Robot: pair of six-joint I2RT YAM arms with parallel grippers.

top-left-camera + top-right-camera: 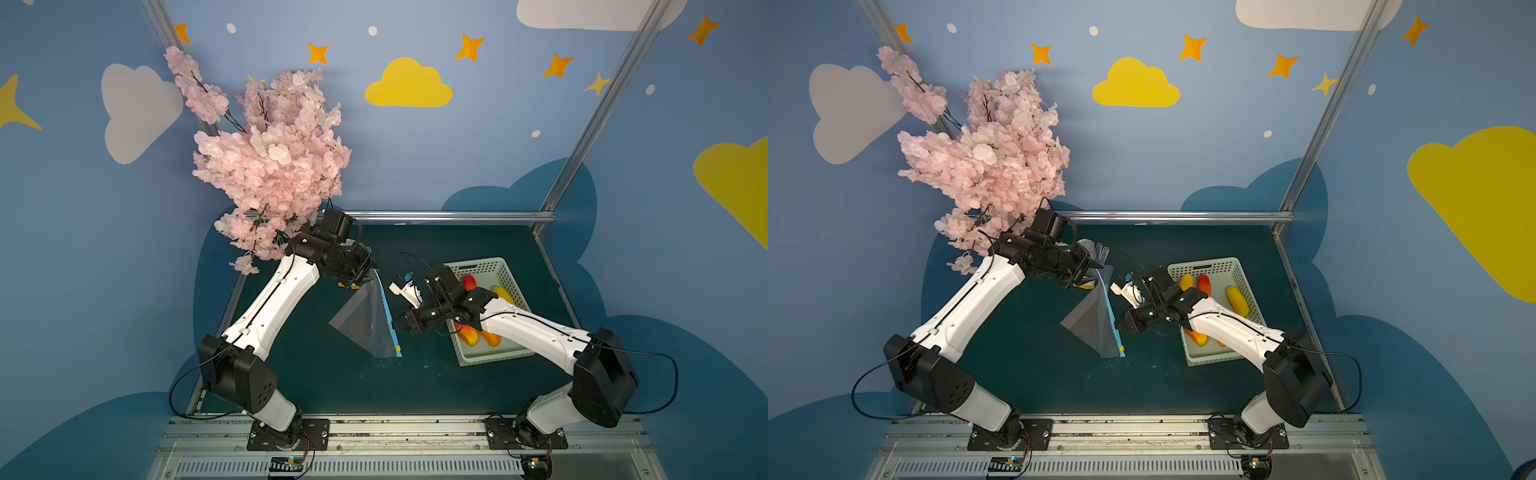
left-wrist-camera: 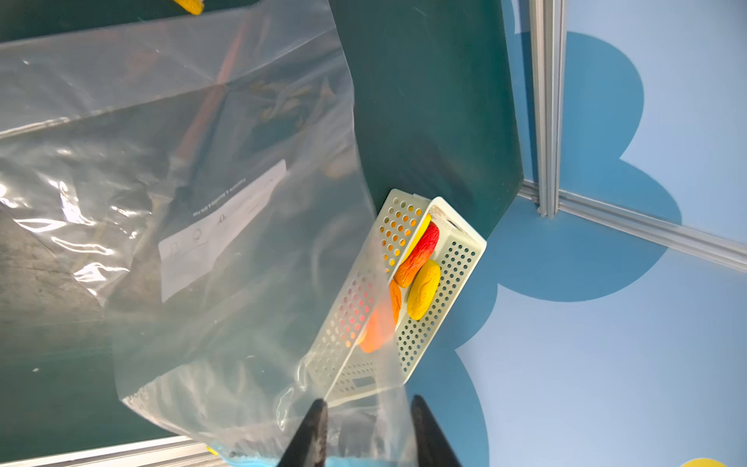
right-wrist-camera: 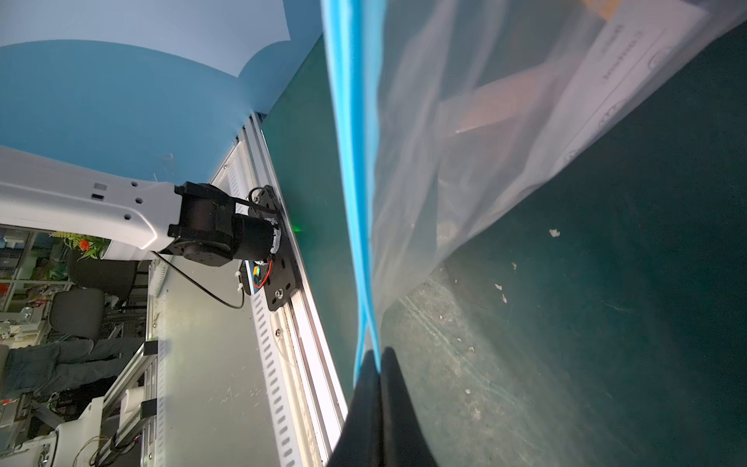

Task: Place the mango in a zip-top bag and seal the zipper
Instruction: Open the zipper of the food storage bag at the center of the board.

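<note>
Clear zip-top bag (image 1: 365, 320) — hung over the mat (image 1: 332, 374), mango (image 1: 469, 282) unpacked in basket (image 1: 498, 266). Right gripper (image 3: 374, 360) clamped on zipper (image 3: 351, 161); left gripper (image 2: 368, 400) jaws parted astride the upper corner. Advise closing left before spreading mouth.

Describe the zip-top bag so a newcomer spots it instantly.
Start at the dark green table. Over it, left of the pale perforated basket, hangs the zip-top bag. It is the only clear, crinkly sheet there, with a light blue zipper along one edge.
</note>
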